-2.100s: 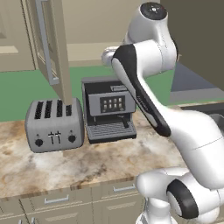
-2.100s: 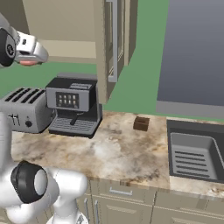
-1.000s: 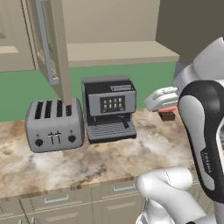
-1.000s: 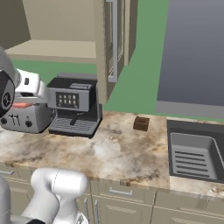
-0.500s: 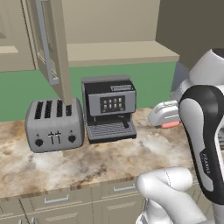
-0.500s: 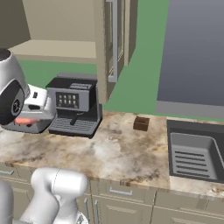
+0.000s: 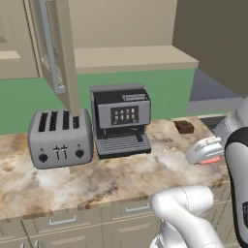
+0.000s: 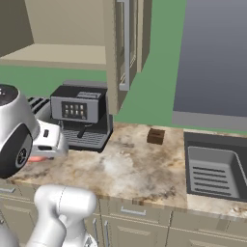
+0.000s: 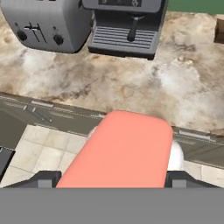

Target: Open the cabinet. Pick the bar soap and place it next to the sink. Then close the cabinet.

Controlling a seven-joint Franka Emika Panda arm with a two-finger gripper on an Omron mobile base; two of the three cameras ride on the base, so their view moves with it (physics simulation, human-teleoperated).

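**Soap in hand, sink still to reach**

Left of the sink (image 8: 214,170), over the counter's (image 8: 140,169) front edge, the end effector (image 9: 116,177) grips the pink bar soap (image 9: 120,153) across wide jaws; travel level toward the sink, lower onto the counter beside its rim, then release; the forearm lies low and roughly level.

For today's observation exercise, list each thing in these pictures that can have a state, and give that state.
cabinet: door swung open, shelf bare.
bar soap: held between the gripper's fingers, over the counter's front edge.
gripper: closed on the soap.
sink: nothing in the basin.
toaster: slots unfilled.
drawers: shut.
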